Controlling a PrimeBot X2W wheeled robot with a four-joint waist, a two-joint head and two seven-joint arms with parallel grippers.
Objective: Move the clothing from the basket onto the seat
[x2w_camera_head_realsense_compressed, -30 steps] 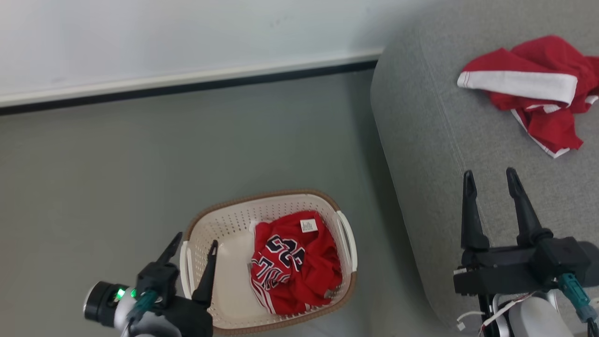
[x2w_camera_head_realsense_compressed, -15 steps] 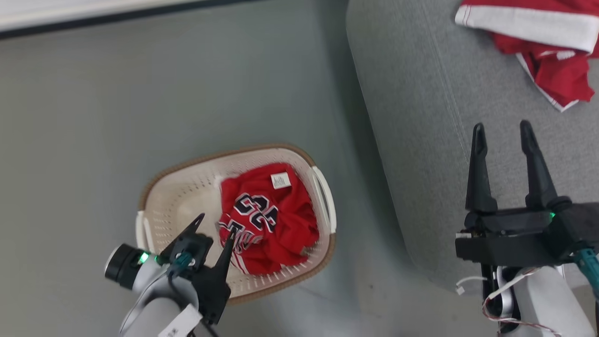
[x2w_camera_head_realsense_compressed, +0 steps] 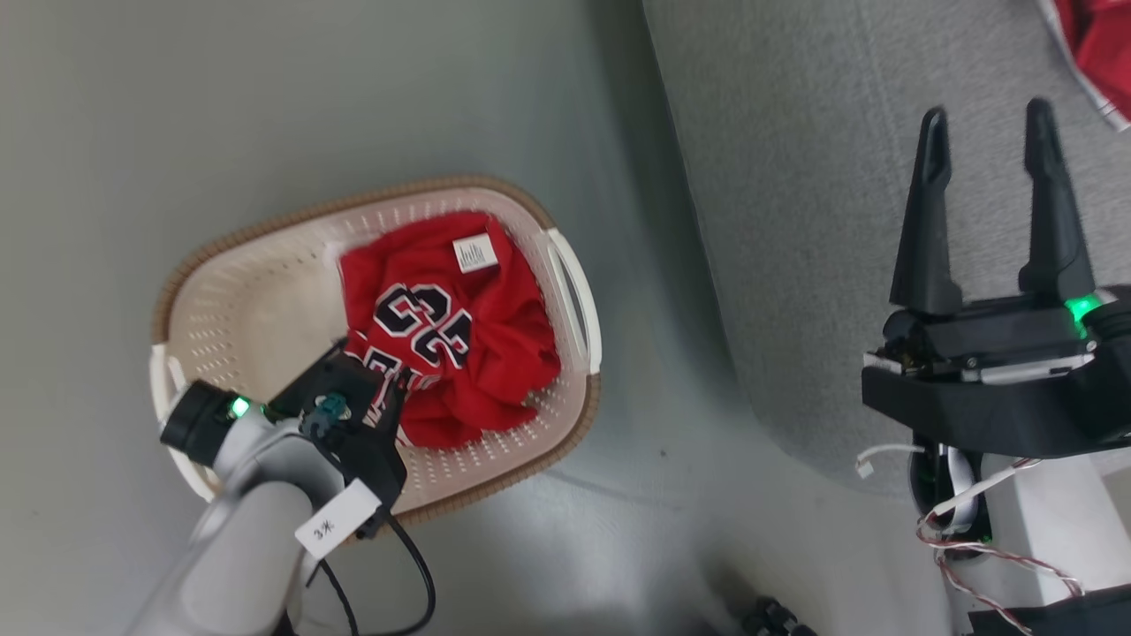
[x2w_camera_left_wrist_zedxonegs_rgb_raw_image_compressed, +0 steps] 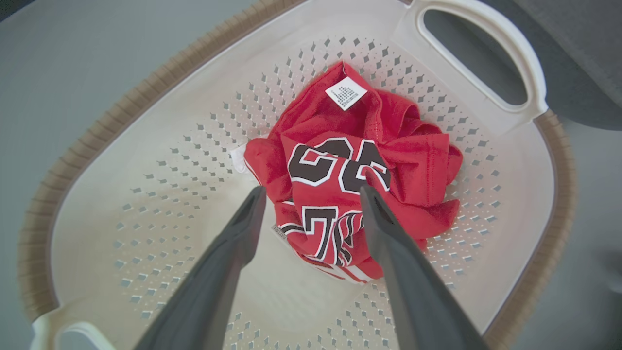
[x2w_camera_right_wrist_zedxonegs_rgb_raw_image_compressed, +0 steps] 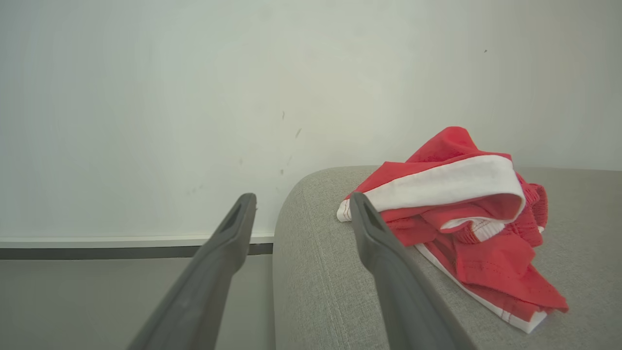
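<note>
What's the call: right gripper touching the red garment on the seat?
Apart. Head view shows it: bare grey seat lies between the open right gripper and the red garment at the picture's top right corner.

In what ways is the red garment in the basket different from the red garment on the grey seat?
The jersey lies crumpled in the basket; the banded piece lies on the seat. The jersey bears dark, white-edged numbers and a white label; the banded piece shows a broad white band instead. Both are red, rumpled, with striped white trim.
</note>
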